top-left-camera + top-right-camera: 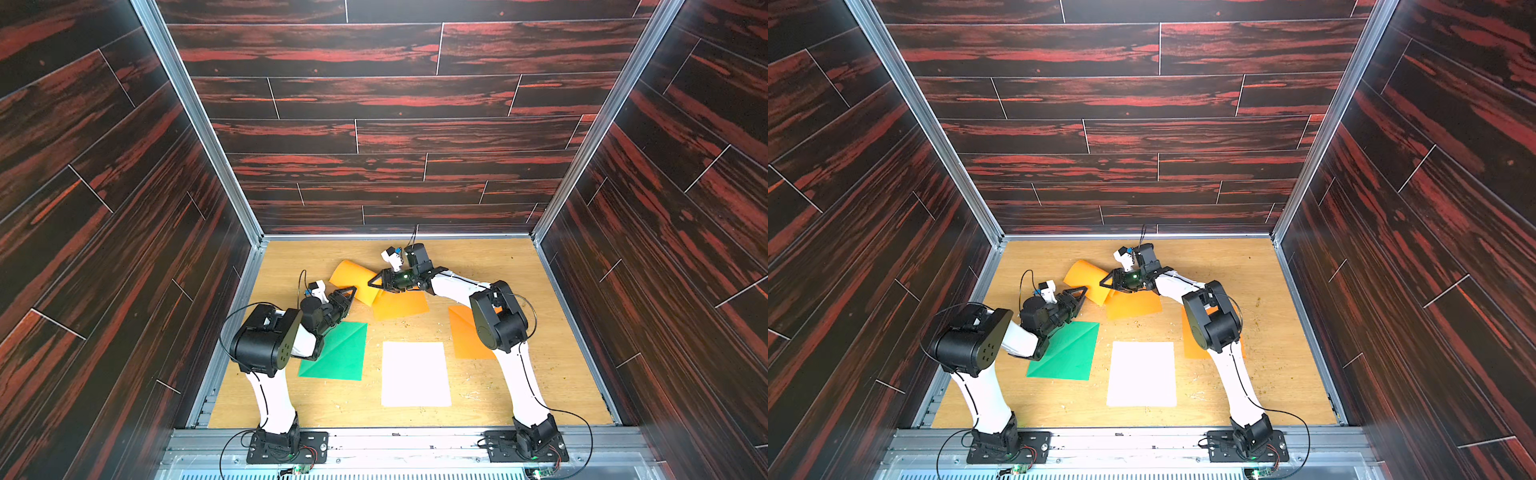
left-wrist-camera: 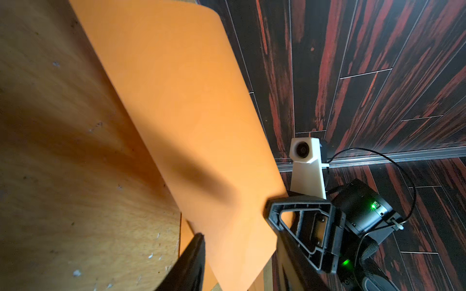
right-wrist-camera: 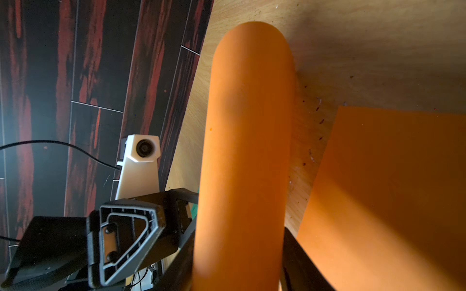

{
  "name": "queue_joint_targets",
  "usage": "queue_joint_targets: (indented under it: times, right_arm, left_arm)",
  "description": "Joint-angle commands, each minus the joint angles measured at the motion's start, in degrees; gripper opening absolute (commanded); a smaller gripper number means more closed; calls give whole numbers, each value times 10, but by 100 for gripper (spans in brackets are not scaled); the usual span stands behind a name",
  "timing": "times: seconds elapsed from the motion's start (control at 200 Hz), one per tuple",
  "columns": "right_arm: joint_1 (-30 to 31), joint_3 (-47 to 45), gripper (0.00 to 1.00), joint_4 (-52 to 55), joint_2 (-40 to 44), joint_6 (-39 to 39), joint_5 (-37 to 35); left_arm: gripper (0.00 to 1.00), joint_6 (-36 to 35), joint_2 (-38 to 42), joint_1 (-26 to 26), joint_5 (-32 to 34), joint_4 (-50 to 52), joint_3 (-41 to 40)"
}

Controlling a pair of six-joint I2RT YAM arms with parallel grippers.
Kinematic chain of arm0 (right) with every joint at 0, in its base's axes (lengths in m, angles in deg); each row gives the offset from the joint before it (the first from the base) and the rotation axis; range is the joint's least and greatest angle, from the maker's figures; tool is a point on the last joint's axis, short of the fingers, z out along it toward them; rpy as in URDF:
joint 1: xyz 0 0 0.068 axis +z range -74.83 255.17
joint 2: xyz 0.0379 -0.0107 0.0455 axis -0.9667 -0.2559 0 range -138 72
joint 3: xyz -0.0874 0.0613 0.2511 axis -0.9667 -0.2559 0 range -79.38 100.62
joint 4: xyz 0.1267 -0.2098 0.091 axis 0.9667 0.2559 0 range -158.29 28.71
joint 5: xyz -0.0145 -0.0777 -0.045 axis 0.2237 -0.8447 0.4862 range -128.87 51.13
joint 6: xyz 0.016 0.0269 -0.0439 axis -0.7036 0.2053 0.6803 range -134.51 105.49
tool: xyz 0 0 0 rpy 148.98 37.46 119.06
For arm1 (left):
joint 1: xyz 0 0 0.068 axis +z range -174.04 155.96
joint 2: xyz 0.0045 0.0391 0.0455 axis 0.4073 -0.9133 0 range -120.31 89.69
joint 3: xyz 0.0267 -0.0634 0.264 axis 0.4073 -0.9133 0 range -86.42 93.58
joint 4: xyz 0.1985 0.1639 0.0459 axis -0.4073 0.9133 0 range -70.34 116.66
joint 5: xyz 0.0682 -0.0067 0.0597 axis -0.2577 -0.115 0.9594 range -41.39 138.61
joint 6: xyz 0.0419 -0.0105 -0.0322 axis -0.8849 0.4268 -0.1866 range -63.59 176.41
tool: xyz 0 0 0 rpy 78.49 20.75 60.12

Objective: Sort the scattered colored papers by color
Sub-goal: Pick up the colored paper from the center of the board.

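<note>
So, the right hand (image 1: 371,283) has the curled orange paper (image 1: 353,274) between its two fingers (image 3: 302,257). The fingers are partly apart. The bent paper fills the gap, so this hand is squeezing it on both sides. The paper is up off the worktop (image 1: 498,266) and bends over like a little hill.

The left hand (image 1: 351,294) is at the other side of the same paper. In the left wrist view the paper runs between its fingers too. I cannot tell if they are squeezing it or just sitting next to it. The two hands point at each other, and their tips are very near.

A flat orange paper (image 1: 401,305) lies just beside the curled one, closer to where the arms are bolted down. One other orange paper (image 1: 461,332) lies flat farther to the right, partly hidden under the right arm (image 1: 498,316). A green paper (image 1: 340,353) with a slanted fold line lies flat by the left arm (image 1: 266,340), which covers one corner. A white paper (image 1: 415,374) lies flat between the green one and the other orange paper, touching neither. Small crumbs (image 3: 320,122) dot the worktop. Dark walls (image 1: 374,104) with red streaks stand around it.
</note>
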Motion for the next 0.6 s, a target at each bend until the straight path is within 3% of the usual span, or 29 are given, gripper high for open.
queue_joint_targets:
  times: [0.0, 0.596]
  right_arm:
    - [-1, -12, 51, -20, 2, -12, 21]
    - [-9, -23, 51, -64, -2, -42, 47]
  left_arm:
    - [50, -12, -1, -1, 3, -4, 10]
    - [50, -3, 13, -2, 9, -34, -34]
